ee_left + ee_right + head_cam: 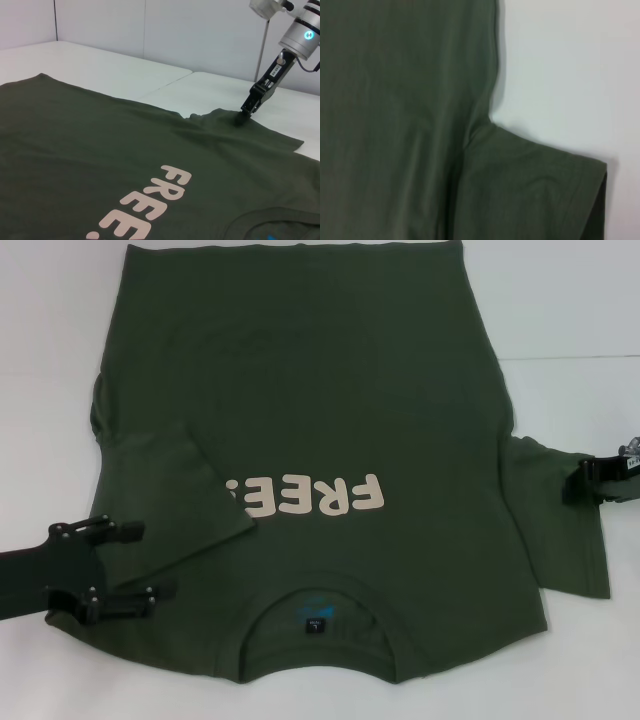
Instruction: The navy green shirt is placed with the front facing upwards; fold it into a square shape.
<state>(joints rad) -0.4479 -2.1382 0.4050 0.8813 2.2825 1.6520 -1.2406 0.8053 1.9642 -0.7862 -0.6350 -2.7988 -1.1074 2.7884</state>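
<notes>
Shirt lying flat on the white desk, collar toward me, my two grippers at its sleeves.

I read cream letters "FREE!" on the dark green shirt; beside the small dark label inside the collar is blue print that I cannot read. The left sleeve is folded inward and covers part of the "!". My left gripper is open over that side's shoulder. My right gripper touches the right sleeve; whether it grips, I cannot tell.

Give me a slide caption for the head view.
Green shirt lies face up on white table; left sleeve folded in beside the open left claw, right claw at right sleeve.
</notes>
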